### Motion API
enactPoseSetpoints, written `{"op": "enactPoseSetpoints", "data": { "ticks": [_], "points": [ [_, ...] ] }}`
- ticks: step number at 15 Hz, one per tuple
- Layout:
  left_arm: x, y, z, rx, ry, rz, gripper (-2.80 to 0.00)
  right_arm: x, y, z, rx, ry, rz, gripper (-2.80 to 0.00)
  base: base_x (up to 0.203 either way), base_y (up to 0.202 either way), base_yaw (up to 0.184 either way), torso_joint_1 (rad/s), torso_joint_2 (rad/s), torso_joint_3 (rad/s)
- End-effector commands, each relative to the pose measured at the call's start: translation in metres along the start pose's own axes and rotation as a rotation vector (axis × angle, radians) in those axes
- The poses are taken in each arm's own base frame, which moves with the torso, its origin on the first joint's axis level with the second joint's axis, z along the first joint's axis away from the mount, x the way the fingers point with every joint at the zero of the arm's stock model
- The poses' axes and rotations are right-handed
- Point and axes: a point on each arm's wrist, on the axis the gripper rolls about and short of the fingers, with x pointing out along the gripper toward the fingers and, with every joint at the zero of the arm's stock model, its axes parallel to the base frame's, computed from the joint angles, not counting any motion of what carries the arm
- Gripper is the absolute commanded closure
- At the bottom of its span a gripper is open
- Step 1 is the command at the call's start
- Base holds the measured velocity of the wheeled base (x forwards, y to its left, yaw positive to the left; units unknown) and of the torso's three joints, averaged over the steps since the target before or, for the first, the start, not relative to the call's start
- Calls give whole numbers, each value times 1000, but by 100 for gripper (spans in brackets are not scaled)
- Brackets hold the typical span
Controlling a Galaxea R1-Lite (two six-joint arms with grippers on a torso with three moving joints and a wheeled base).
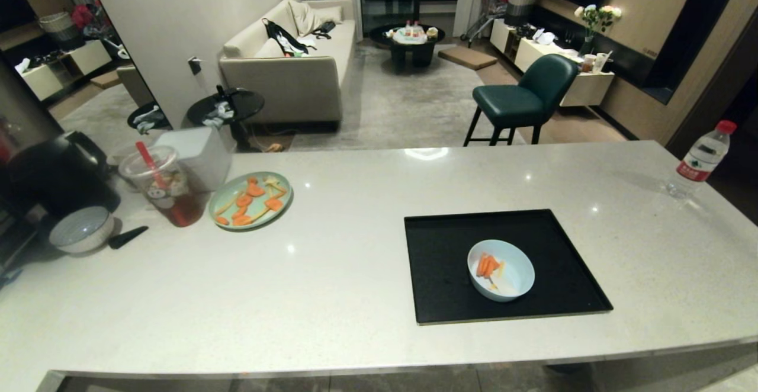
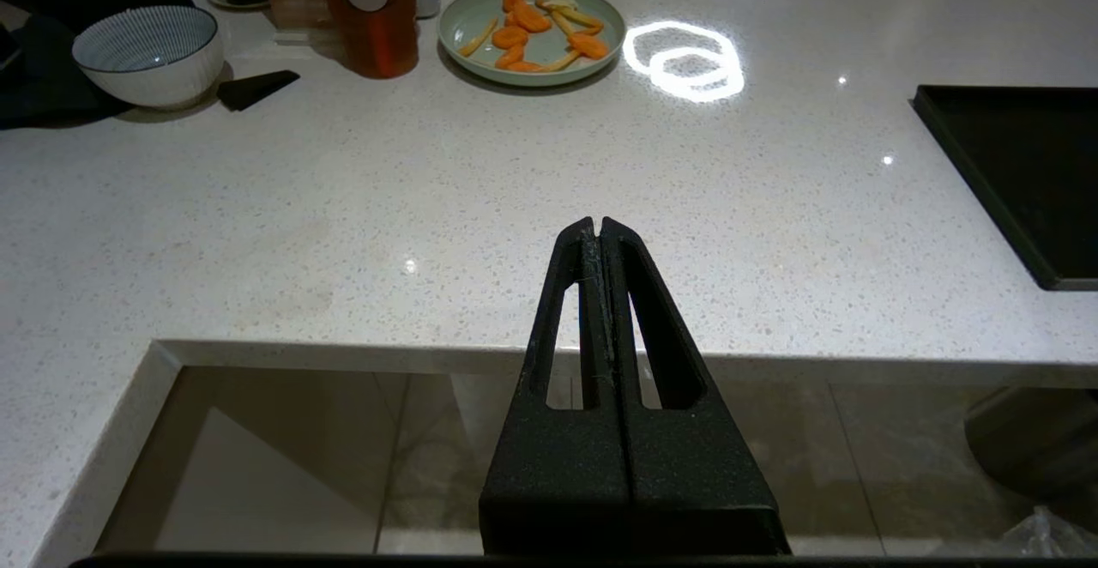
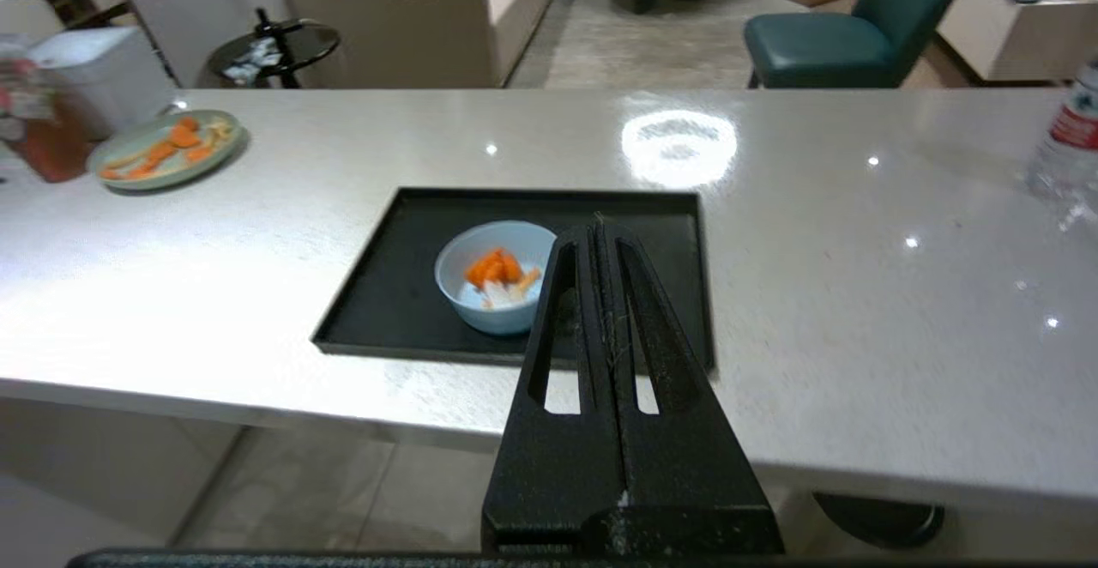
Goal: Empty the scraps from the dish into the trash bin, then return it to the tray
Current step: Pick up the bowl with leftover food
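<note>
Noted bowl (image 1: 501, 270) sitting upright on black tray (image 1: 438, 285), toward the tray's middle, clear of the rim. Carrot sticks (image 1: 485, 265) and a few pale bits lay inside the bowl, bunched on its left side. Tray rested flat on pale speckled counter (image 1: 331, 262), right of centre, close to the near edge.

Neither arm showed in the head view. Right gripper (image 3: 604, 233) hung out past the counter's near edge, jaws pressed together, nothing between them; aimed toward the tray, tips overlapping the bowl's right side in the right wrist view but apart from it. Left gripper (image 2: 598, 226) likewise shut tight and empty, poised over the near edge of the counter, left of the tray, whose corner showed at the side of that view.

Seen at far left of the counter: green plate (image 1: 250, 200) with carrot slices and yellow strips, plastic cup (image 1: 164, 186) of dark drink with red straw just left of the plate, white patterned bowl (image 1: 82, 230) nearer the edge, black kettle (image 1: 56, 173) behind it. Water bottle (image 1: 702, 158) stood upright at far right. Beyond the counter: green chair (image 1: 524, 99), beige sofa (image 1: 296, 54).

Could not pick out the trash bin for certain in any view
</note>
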Motion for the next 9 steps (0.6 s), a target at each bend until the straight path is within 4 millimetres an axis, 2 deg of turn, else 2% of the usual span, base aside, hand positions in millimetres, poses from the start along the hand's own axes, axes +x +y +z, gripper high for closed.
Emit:
{"op": "enactPoseSetpoints", "data": {
  "ticks": [1,4,7,9],
  "points": [
    [0,0,0,-1,0,1,0,31,-4,30,22,106,8,0,0,0,0,0,0,0],
    [0,0,0,-1,0,0,0,71,-11,54,45,216,13,0,0,0,0,0,0,0],
    [0,0,0,-1,0,1,0,115,-18,57,73,348,16,0,0,0,0,0,0,0],
    [0,0,0,-1,0,-1,0,146,-23,53,98,441,18,0,0,0,0,0,0,0]
  ]
}}
